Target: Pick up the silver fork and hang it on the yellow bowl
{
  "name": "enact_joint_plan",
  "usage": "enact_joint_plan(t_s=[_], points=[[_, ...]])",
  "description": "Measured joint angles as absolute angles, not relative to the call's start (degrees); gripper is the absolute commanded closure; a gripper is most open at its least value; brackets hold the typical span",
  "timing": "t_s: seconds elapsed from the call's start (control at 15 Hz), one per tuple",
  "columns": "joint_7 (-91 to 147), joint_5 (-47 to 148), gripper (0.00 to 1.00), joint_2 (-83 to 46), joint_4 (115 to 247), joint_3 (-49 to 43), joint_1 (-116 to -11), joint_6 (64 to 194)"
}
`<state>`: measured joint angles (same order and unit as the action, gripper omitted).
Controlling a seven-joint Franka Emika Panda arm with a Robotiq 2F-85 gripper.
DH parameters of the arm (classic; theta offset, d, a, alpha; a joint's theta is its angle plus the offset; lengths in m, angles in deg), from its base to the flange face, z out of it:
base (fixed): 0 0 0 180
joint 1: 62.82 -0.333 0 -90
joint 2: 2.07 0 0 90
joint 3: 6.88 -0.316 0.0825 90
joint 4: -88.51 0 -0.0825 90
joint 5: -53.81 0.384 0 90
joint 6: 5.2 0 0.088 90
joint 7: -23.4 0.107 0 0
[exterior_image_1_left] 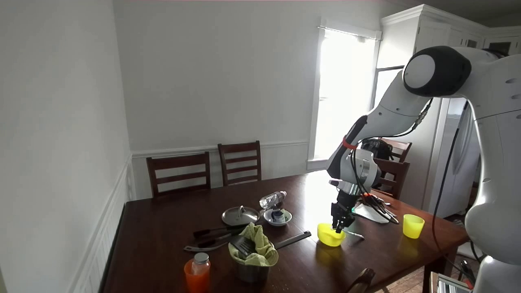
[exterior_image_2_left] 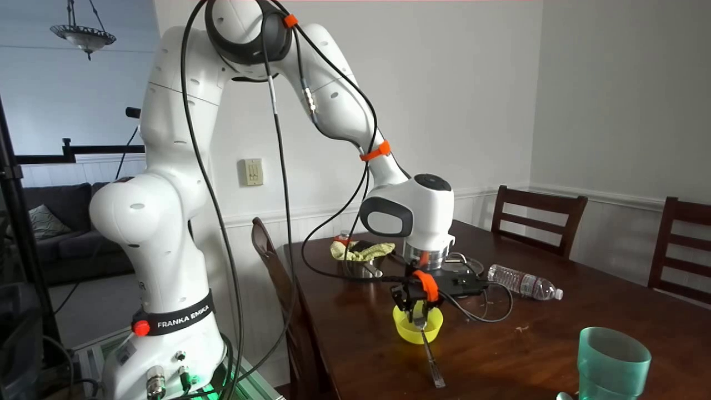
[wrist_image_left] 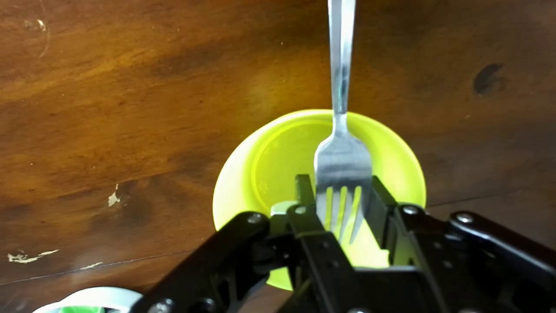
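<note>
Black and many-jointed, the end effector (wrist_image_left: 341, 184) is easing its grip on the silver fork's head, one finger sitting along each side and the tines reaching between them. Right below, the yellow bowl (wrist_image_left: 280, 163) is standing upright on the surface (wrist_image_left: 130, 108). The fork's head is lying over the bowl's hollow, its neck is crossing over the rim, and its handle is jutting out past it; whether neck and rim are touching is not showing clearly. In an exterior view the silver fork (exterior_image_2_left: 429, 354) is running out toward the near side; whether its free end is meeting the surface is unclear too.

As for progress, the picking up is looking done and the hanging is looking nearly so, the fork already spanning the rim. What is remaining, by my judgement, is settling the neck there, letting go and drawing clear, since the grip is only now being released.

Farther out, in an exterior view, a yellow cup (exterior_image_1_left: 413, 226) is standing to the right of the bowl; left of the bowl a metal pot (exterior_image_1_left: 251, 273) is holding a green cloth (exterior_image_1_left: 264, 248), and a plastic bottle (exterior_image_1_left: 272, 200) is lying far and left.
</note>
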<state>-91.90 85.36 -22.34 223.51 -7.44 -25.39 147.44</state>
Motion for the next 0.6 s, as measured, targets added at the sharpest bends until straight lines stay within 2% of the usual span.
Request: enact_joint_plan(t_s=[0.13, 0.33, 0.47, 0.6], points=[[-91.9, 85.4, 0.51, -22.3, 223.5, -7.4, -25.4, 147.4], [-91.9, 85.4, 0.30, -22.3, 223.4, -7.4, -25.5, 147.4], [-91.9, 85.4, 0.06, -22.3, 223.4, -7.4, -25.5, 147.4], [-91.9, 85.4, 0.00, -22.3, 223.3, -7.4, -25.5, 147.4]])
